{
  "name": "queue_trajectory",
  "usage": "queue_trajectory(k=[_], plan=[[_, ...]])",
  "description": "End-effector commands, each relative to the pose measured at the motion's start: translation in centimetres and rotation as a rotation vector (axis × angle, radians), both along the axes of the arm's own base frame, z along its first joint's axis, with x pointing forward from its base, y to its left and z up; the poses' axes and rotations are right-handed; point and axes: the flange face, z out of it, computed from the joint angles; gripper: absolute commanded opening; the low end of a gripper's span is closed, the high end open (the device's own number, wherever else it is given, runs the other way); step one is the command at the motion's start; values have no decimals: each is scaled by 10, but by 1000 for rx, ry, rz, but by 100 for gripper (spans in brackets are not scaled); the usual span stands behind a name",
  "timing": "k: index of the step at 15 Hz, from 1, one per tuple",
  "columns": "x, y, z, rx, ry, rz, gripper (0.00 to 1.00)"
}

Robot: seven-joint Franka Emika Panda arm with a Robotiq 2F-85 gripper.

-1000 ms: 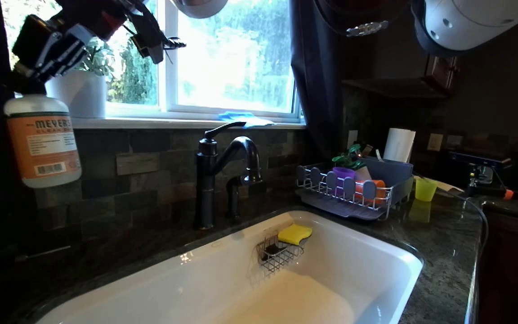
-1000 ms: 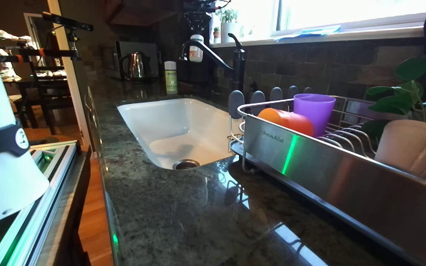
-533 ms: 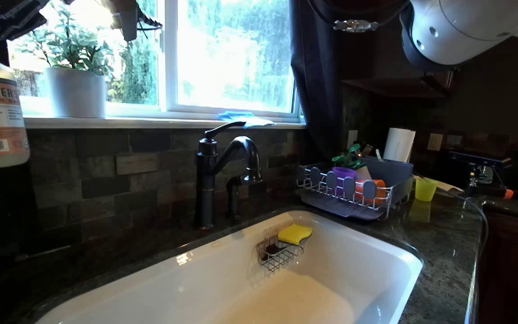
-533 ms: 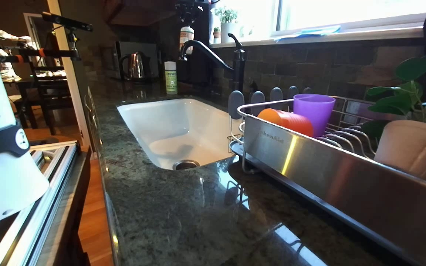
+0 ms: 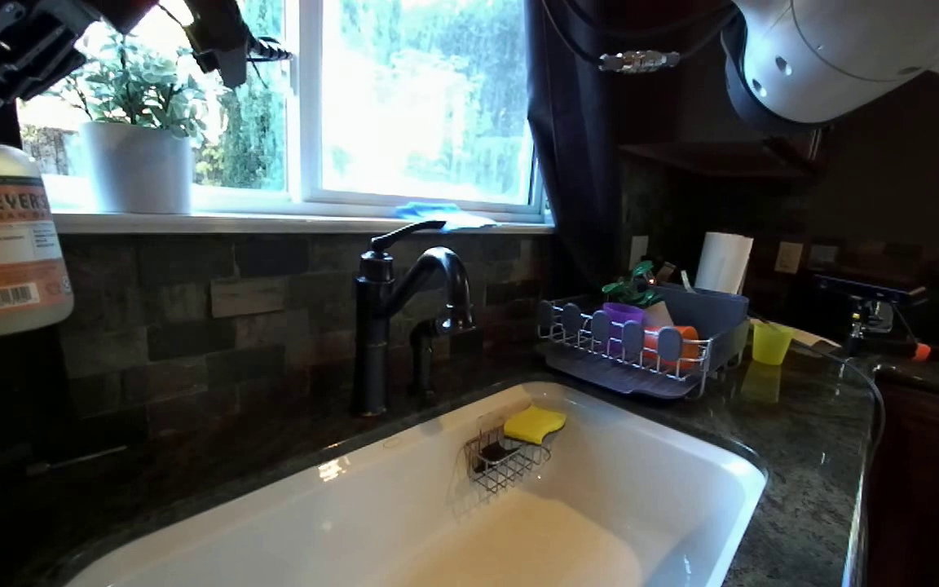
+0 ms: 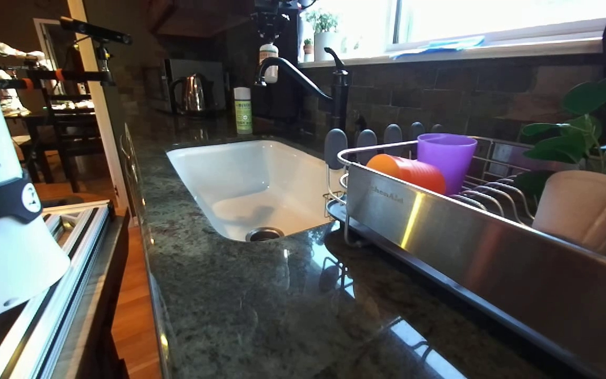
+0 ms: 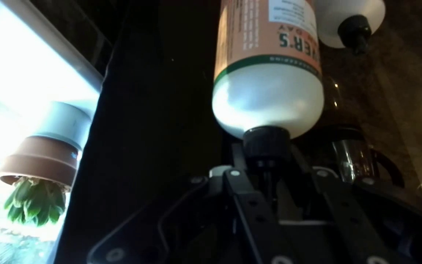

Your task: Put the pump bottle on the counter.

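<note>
The pump bottle (image 5: 6, 244) is whitish with an orange label and a black pump top. It hangs roughly upright in the air at the left edge in an exterior view. In an exterior view the pump bottle (image 6: 270, 52) shows partly behind the faucet spout. In the wrist view the gripper (image 7: 269, 156) is shut on the black collar of the pump bottle (image 7: 267, 88), one finger (image 7: 239, 156) on each side. The counter is dark speckled stone and shows in both exterior views (image 5: 812, 481) (image 6: 219, 316), below the bottle's height.
A white sink (image 6: 240, 168) with a black faucet (image 5: 372, 342) lies beside the bottle. A green-labelled bottle (image 6: 243, 113) and a metal kettle (image 6: 194, 93) stand past the sink. A potted plant (image 5: 139, 167) is on the window ledge. A dish rack (image 5: 641, 342) stands on the counter.
Over the last second the gripper and pump bottle moved left in an exterior view, rising at first. In the last half second they came down a little and slightly right. The bottle stays held.
</note>
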Motion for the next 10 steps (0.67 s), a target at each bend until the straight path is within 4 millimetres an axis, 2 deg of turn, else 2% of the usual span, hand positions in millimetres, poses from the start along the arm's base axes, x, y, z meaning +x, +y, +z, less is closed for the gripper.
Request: queue_trajectory(k=[1, 3, 5, 10], plan=[[-19, 20, -17, -44, -75, -26, 8], [-29, 34, -34, -37, -122, -35, 8], [-34, 39, -45, -26, -186, -70, 8], [-27, 25, -73, -7, -296, -249, 8]])
